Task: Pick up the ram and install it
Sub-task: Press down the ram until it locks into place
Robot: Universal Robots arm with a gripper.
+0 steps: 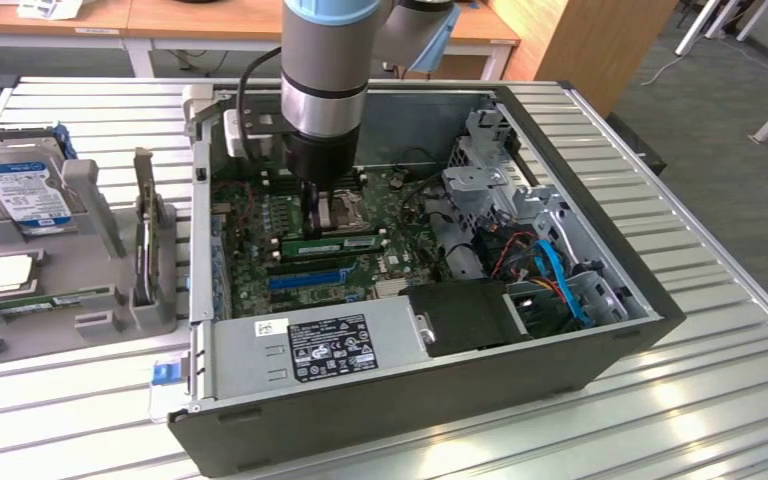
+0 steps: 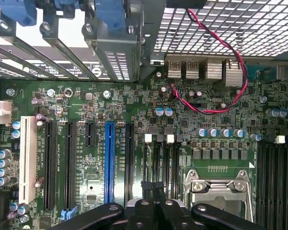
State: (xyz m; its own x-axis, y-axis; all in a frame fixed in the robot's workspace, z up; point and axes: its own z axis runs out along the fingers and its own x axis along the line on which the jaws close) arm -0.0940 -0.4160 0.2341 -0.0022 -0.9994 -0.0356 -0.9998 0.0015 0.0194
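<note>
1. Hanging low inside the computer case [image 1: 598, 300], the gripper [image 2: 152, 203] has its fingers pressed fully together; I see nothing clamped between them.
2. Just past the fingertips run the black memory slots [image 2: 164, 160] with white end clips, next to the processor socket [image 2: 216, 191].
3. From outside, the ram [image 1: 335, 242] is a green stick lying along those slots, just beside the gripper [image 1: 315, 215] on the side towards the camera. Whether it is fully seated I cannot tell.
4. Risk: pushing down off-centre could tilt the stick, leave one clip unlatched, or flex the motherboard [image 2: 86, 100].
5. Risk: drifting sideways could knock the socket lever or the capacitors [image 2: 221, 132].
6. Farther off, the red-and-black wire [image 2: 216, 110] could snag on lifting.
</note>
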